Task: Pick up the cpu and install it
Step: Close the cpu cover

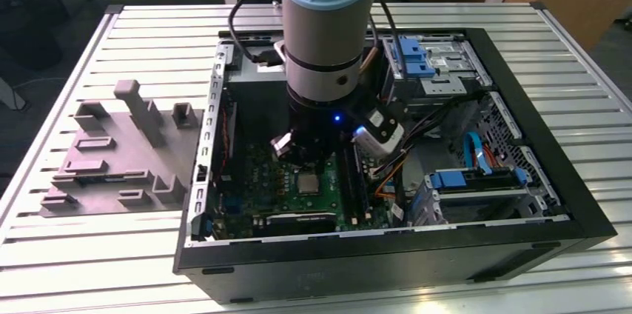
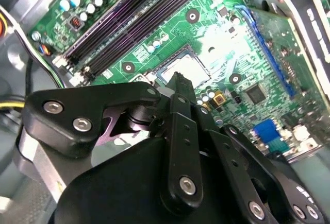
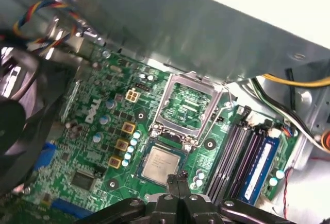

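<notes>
The cpu [image 3: 161, 165] is a small square chip with a pale silver top, lying flat in its socket on the green motherboard [image 3: 98, 147]. It also shows in the second wrist view as the cpu [image 2: 190, 68] and in the exterior view as the cpu [image 1: 308, 183]. The socket's metal frame [image 3: 188, 103] stands hinged open beside it. My gripper [image 3: 180, 178] hovers just over one edge of the chip, its two black fingers pressed together with nothing between them. In the second wrist view the gripper [image 2: 178, 82] points down at the same edge.
The arm [image 1: 321, 69] reaches down into an open black computer case [image 1: 553, 203]. Memory sticks [image 3: 232, 152] lie close beside the socket. A fan [image 3: 15, 131], loose cables [image 3: 294, 82] and a blue drive cage [image 1: 474, 181] crowd the case. A grey fixture plate [image 1: 118, 155] lies at the exterior view's left.
</notes>
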